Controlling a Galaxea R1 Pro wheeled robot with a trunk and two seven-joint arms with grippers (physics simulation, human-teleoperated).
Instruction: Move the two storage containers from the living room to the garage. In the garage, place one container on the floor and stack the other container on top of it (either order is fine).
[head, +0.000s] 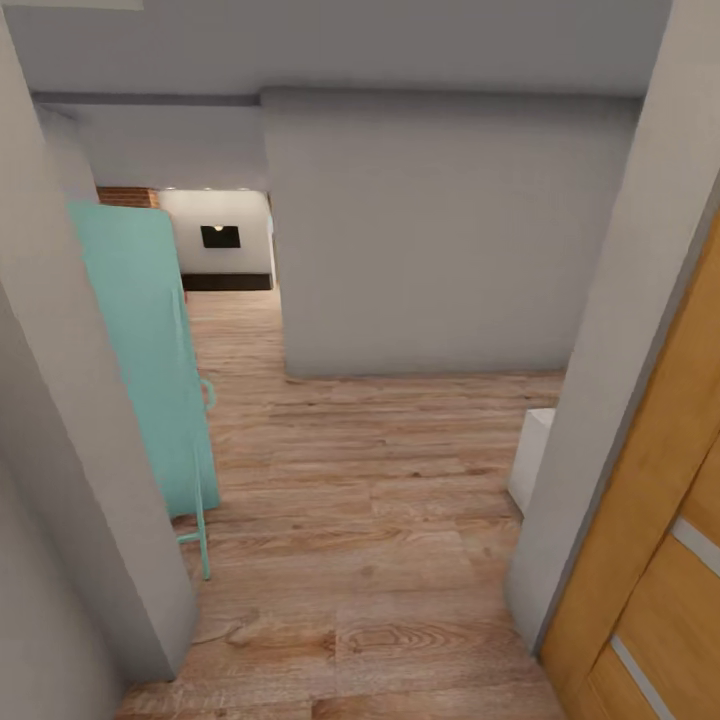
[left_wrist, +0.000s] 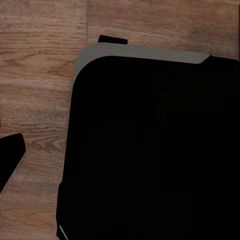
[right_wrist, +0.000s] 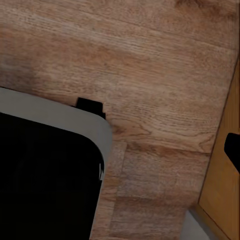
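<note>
Hallway w/ light wood-plank floor (head: 400, 520), grey walls (head: 430, 230), turquoise panel (head: 140, 350) at left, wooden door (head: 650, 540) at right. Gripper jaws: cannot tell.

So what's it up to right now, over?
Rolling through a doorway along a wood-plank floor. No containers in sight, fingers too unclear to call. Teal door close on the left, wooden door on the right.

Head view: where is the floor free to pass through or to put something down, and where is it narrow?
The wood-plank floor lies bare between the turquoise cabinet and the white box; a further strip runs between that cabinet and the grey wall. It narrows in front, between the grey wall corner and the wooden door.
</note>
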